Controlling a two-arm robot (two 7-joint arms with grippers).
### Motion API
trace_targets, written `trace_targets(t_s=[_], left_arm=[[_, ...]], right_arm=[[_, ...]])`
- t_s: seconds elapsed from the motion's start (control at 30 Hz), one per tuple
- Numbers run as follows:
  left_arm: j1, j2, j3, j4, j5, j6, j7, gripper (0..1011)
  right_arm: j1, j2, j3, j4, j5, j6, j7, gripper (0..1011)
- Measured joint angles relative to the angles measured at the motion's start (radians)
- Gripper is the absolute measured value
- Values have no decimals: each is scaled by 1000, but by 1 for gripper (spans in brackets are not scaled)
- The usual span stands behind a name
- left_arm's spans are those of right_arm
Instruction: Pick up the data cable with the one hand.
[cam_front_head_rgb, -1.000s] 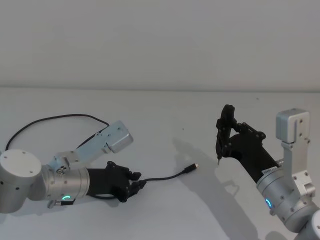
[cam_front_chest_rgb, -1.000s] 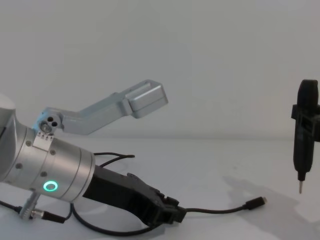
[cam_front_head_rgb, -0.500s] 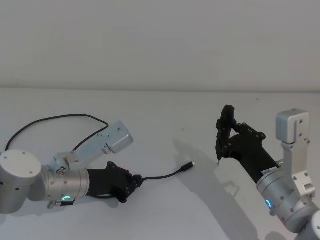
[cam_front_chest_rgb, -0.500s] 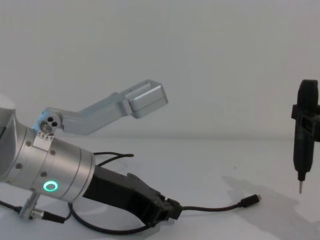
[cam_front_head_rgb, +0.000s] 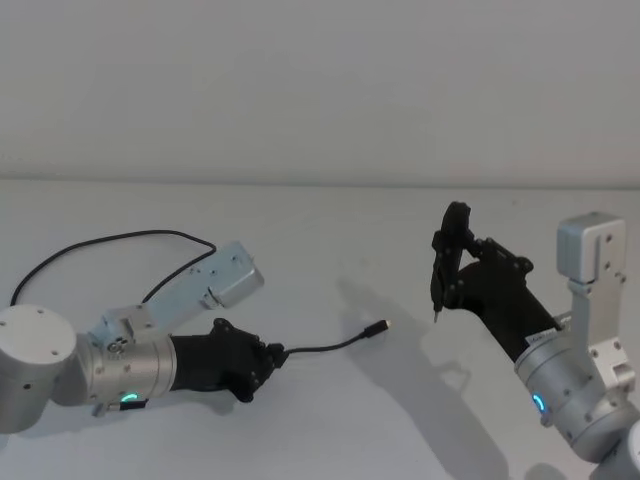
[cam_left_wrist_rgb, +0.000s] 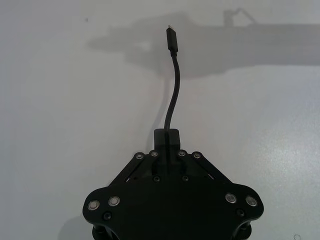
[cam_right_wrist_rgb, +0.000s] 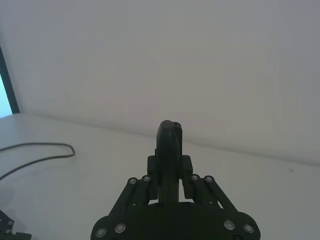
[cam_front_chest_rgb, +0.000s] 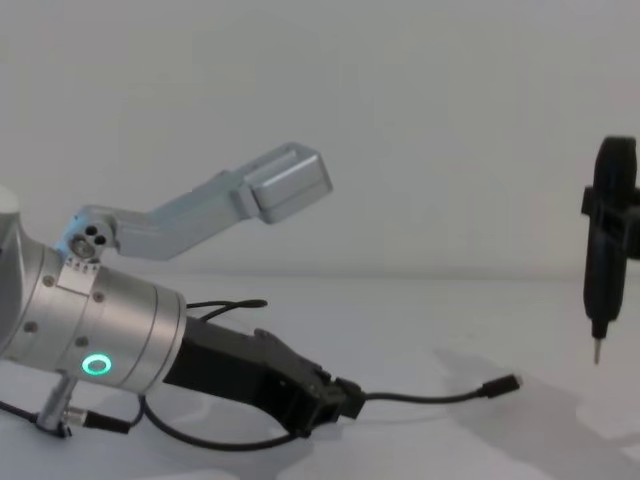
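The data cable (cam_front_head_rgb: 325, 349) is a thin black cord ending in a small black plug (cam_front_head_rgb: 376, 329) with a short silver tip. Its end stretch juts out of the left claw (cam_front_head_rgb: 272, 355), dips slightly, then curves up toward the plug. The rest trails back in a wide loop over the white surface (cam_front_head_rgb: 320, 240) behind the arm. The left claw is black and angular, mounted on a thick silver cylinder with a glowing green ring. It lies low and nearly level at the left, fingers pinched together on the cord.

Lower left, my silver wrist (cam_front_chest_rgb: 100, 330) is glowing with a green ring (cam_front_chest_rgb: 96, 364), and my black left gripper (cam_front_chest_rgb: 350, 399) is showing silver screws (cam_left_wrist_rgb: 114, 201).
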Motion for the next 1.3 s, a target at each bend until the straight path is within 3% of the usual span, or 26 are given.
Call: trace_targets(t_s=[0.6, 1.3], left_arm=[[47, 38, -70, -91, 2, -146, 24, 35], [63, 53, -97, -124, -4, -191, 28, 36]], right_arm=[[27, -15, 17, -81, 8, -4, 22, 275], [71, -46, 25, -76, 15, -10, 48, 274]])
